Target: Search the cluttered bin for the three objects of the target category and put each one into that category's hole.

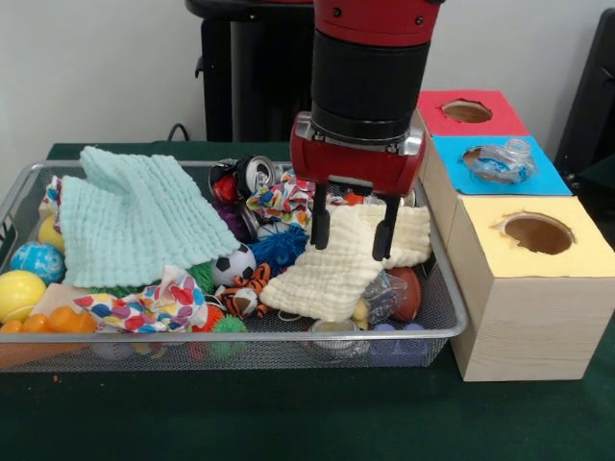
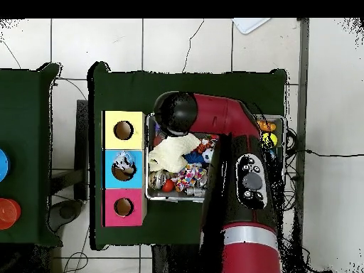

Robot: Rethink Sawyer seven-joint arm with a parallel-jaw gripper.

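We saw the red and black arm come down over the right half of the bin, a wide shallow tray of silver wire mesh with a rounded rim, set on the dark green table toward its left edge in the front view. Along the table's right edge stood three pale wooden boxes topped with red, blue and yellow paper, each with a round cut-out. A crushed clear plastic bottle with a blue label lay across the blue-surround hole, tilted and only partly in it. In the bin, a soft ribbed mint-green cloth covered the left part, a cream waffle-textured cloth the right, with a dented silver can, a small football, smooth coloured balls and patterned fabric crowded between and hiding whatever lay below. The gripper hung with its two dark fingers parted wide, tips against the cream cloth, gripping nothing.
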